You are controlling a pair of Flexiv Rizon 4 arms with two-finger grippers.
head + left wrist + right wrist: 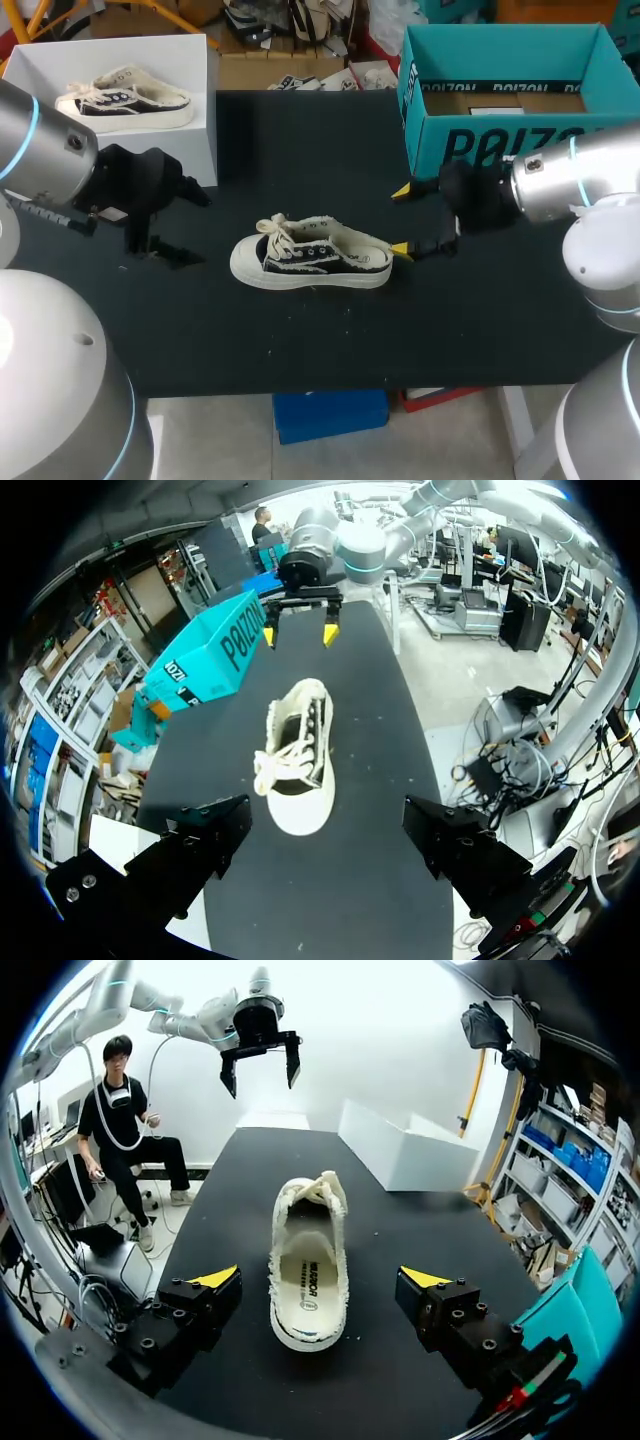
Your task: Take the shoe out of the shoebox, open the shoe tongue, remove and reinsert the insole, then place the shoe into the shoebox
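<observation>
We are holding our right gripper (320,1280) with its jaws spread wide. The canvas sneaker (308,1250) is lying on the black table (420,1230), its heel low between them and ungripped. It is looking light and soft, with a frayed collar likely to buckle, so we are judging the firmer rubber heel sides the best hold. Beyond the toe, our left gripper (260,1080) is hanging well apart, its jaws also spread.

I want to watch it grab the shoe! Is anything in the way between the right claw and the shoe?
No, nothing visible is in the way. The right gripper is open right at the heel end of the shoe, and only bare black table shows around the shoe.
</observation>
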